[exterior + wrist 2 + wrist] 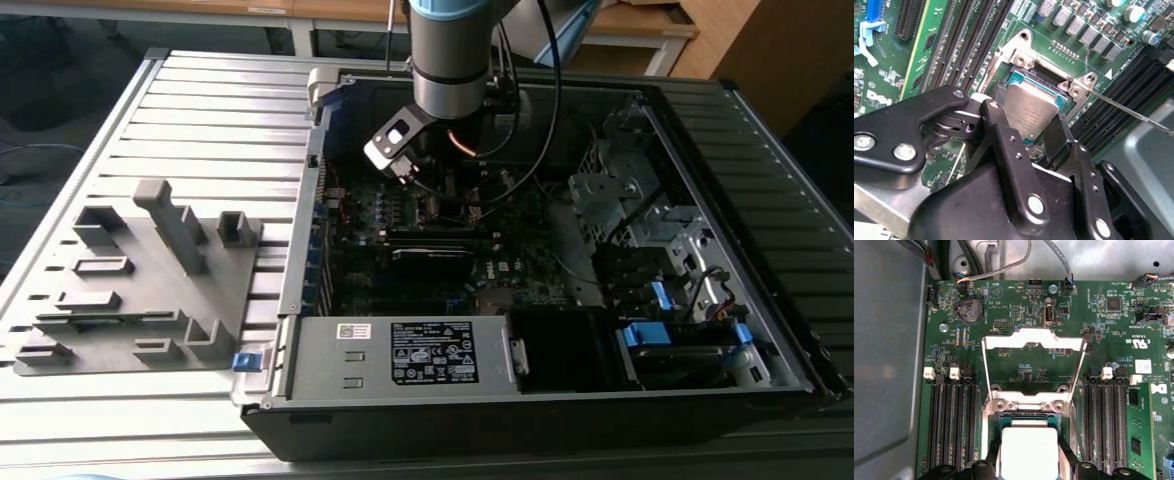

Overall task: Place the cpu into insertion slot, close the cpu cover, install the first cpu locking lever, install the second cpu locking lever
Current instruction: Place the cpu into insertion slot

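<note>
W/ the cpu cover (1004, 342) standing open to bare the socket (1036, 75), gripper (1029, 122) pinches the cpu (1031, 112) by two edges just over it, arm (447, 60) at 12 o'clock of labelled box (434, 352) in exterior view.

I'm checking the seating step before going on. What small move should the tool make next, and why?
Probably ease the tool straight down a little. It grips the cpu just above the open insertion slot, seemingly not yet seated, and the cpu cover stands raised, clear of it.
</note>
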